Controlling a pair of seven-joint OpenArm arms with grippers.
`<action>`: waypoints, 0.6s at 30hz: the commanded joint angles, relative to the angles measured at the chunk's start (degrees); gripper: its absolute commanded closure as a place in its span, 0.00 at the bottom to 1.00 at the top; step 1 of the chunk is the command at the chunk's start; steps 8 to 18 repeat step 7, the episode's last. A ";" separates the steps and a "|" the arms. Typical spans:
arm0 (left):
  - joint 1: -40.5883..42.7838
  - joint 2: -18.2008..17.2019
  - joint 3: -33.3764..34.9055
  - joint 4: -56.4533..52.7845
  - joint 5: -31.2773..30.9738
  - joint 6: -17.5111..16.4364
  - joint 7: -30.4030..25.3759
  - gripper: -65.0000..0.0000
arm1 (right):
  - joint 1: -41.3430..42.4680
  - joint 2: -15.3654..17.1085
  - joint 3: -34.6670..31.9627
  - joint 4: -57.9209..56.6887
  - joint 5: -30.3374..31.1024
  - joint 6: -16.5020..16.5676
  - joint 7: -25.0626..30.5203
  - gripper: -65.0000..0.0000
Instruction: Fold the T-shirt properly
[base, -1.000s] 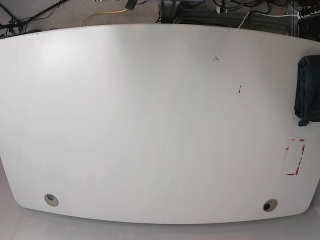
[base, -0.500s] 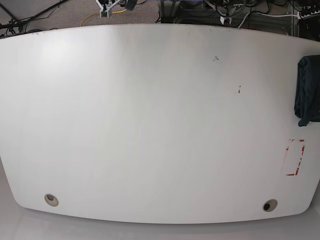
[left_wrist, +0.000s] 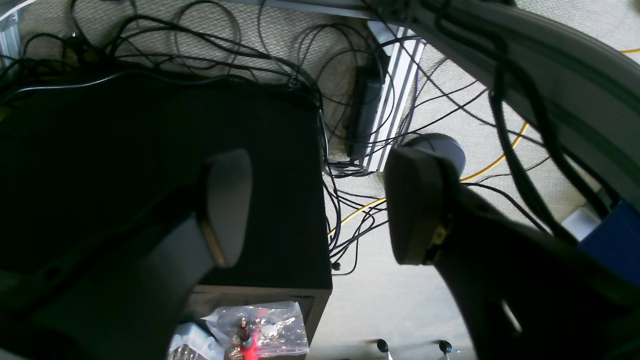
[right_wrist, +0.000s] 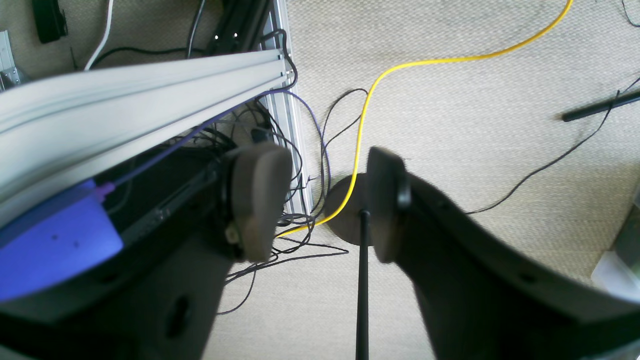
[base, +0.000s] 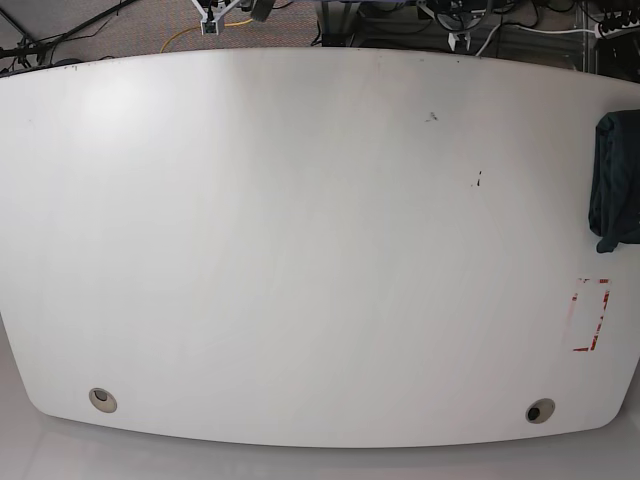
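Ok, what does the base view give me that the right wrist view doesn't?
Only the base view shows the white table, the T-shirt bunched at its right edge and partly cut off by the frame, and the red tape rectangle just below it. Only the right wrist view shows the right gripper up close, jaws apart and holding nothing, over carpet, with a purple-blue block at its left. Both catch the yellow cable on the floor; it appears beyond the table's far edge in the base view.

The right end effector hangs over beige carpet, jaws apart and empty; a yellow cable runs between them, an aluminium rail at left
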 joint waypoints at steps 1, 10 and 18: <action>0.04 -0.10 0.49 0.12 -0.07 0.04 -0.02 0.39 | -0.45 0.29 0.05 0.08 0.06 0.12 0.54 0.56; 0.04 0.07 3.04 0.12 -0.15 0.39 -0.02 0.29 | -0.45 0.12 -0.04 0.16 -0.03 0.12 0.54 0.56; 0.04 0.07 3.04 0.12 -0.15 0.39 -0.02 0.29 | -0.45 0.12 -0.04 0.16 -0.03 0.12 0.54 0.56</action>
